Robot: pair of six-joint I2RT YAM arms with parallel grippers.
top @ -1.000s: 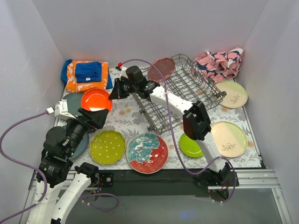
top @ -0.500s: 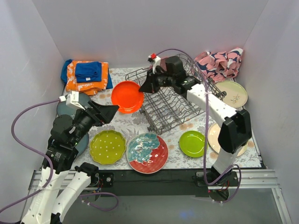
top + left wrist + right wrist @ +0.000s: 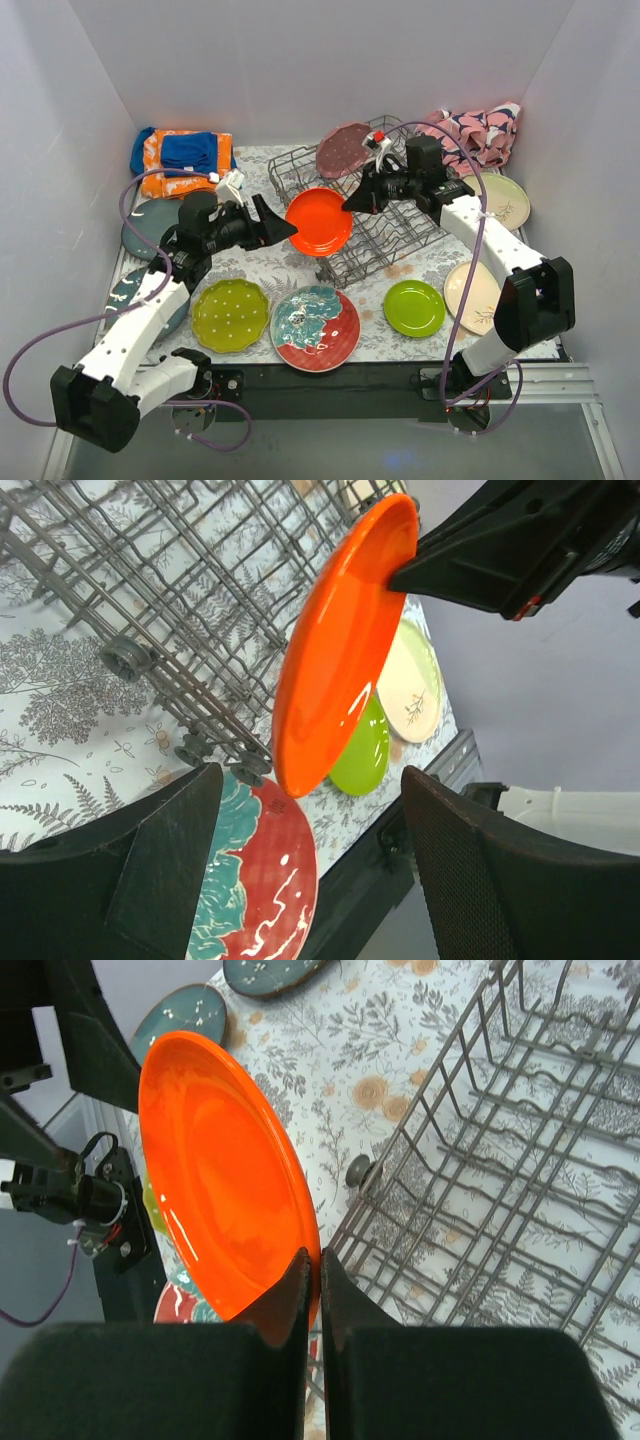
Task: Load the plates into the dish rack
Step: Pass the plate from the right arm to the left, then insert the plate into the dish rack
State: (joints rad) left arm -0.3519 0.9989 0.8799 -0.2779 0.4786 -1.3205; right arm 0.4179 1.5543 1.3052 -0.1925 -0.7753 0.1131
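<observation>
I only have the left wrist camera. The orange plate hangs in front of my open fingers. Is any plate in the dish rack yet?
Observer: Yes, one. A dark pink plate stands tilted at the far left corner of the dish rack.
Operator: Any plates off to the left of my arm?
Observer: Two lie flat there: a slate-blue plate, and a teal plate partly under the left arm.
Operator: What's holding the orange one?
Observer: The right hand. Its wrist view shows both fingers shut on the rim of the orange plate.
</observation>
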